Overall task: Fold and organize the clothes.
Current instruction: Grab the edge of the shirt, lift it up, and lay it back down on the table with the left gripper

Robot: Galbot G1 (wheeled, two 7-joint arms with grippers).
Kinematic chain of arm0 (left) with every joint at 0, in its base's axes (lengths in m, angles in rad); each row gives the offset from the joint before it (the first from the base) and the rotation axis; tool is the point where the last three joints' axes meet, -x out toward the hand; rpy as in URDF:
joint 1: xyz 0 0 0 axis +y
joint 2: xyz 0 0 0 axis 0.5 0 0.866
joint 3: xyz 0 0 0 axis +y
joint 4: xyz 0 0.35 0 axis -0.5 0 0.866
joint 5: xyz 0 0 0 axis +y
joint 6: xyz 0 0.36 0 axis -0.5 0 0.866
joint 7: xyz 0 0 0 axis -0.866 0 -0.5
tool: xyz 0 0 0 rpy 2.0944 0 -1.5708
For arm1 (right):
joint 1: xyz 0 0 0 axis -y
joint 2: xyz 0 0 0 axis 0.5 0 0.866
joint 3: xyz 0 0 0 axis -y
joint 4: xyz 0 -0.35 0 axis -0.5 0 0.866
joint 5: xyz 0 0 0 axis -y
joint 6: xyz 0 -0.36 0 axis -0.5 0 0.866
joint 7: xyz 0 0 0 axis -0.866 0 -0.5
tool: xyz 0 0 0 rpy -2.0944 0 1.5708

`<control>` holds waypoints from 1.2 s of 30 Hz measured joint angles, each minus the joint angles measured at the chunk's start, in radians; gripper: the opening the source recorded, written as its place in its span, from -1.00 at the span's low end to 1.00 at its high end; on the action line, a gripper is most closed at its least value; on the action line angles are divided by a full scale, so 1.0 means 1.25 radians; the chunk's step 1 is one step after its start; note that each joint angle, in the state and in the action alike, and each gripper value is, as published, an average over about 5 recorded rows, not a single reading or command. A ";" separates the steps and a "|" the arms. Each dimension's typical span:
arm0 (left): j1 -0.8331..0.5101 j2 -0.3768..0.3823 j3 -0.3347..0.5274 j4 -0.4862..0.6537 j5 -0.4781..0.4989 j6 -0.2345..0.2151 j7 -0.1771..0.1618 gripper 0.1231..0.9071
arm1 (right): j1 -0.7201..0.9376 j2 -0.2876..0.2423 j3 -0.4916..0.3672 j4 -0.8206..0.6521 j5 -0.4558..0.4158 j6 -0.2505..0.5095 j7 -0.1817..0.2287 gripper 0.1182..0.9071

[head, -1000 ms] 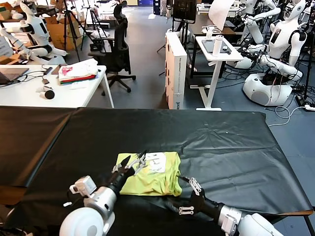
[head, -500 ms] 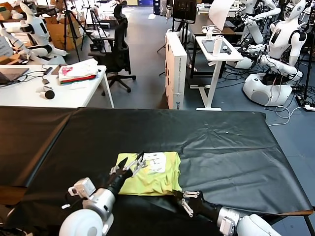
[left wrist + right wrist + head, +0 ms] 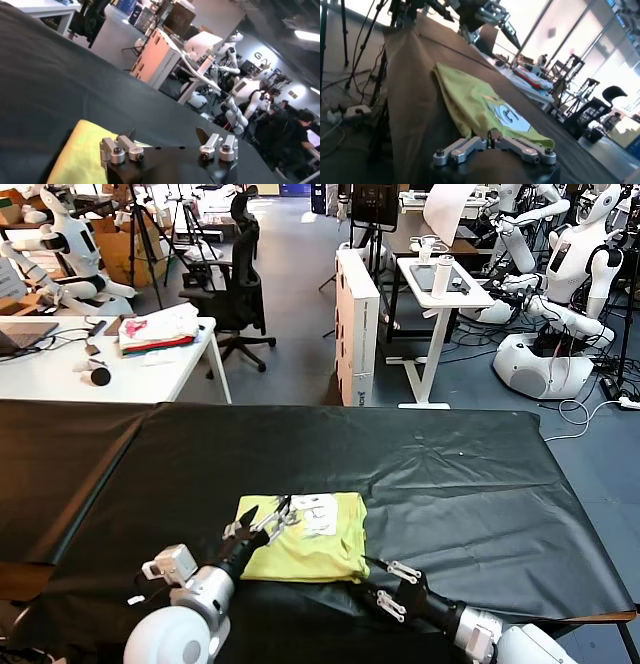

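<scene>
Centrally on the black cloth-covered table (image 3: pixel 470 484) lies a folded yellow-green cotton T-shirt (image 3: pixel 305 542). Left gripper (image 3: pixel 264 518), fingers apart, hovers over its left edge; right gripper (image 3: pixel 393 587), fingers partly apart, sits beside its near-right corner.

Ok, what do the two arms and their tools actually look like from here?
Both arms have glossy white rounded shells that change to black near the wrist. The left tool is black with thin dark fingers and silver screw-headed blocks at their base. The right tool is black too, its fingers carrying the same silver blocks. A small white-grey box with a thin cable sits on the left forearm. No markings are legible.
</scene>
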 joint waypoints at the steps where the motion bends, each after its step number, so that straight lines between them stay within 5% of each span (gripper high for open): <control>1: 0.000 0.006 -0.001 0.004 0.007 -0.007 0.005 1.00 | -0.013 0.004 0.010 0.002 0.011 0.012 0.001 0.56; 5: 0.002 0.035 -0.013 0.022 0.029 -0.050 0.030 1.00 | -0.072 0.031 0.052 0.015 0.059 0.016 0.045 0.95; 18: 0.026 0.060 -0.039 0.107 0.035 -0.246 0.086 1.00 | -0.213 0.199 0.237 0.109 0.263 -0.233 0.276 1.00; 28: 0.031 0.040 -0.050 0.205 0.072 -0.366 0.107 1.00 | -0.229 0.220 0.301 0.149 0.288 -0.301 0.286 1.00; 36: 0.054 0.045 -0.064 0.239 0.054 -0.382 0.123 1.00 | -0.225 0.222 0.307 0.147 0.288 -0.307 0.286 1.00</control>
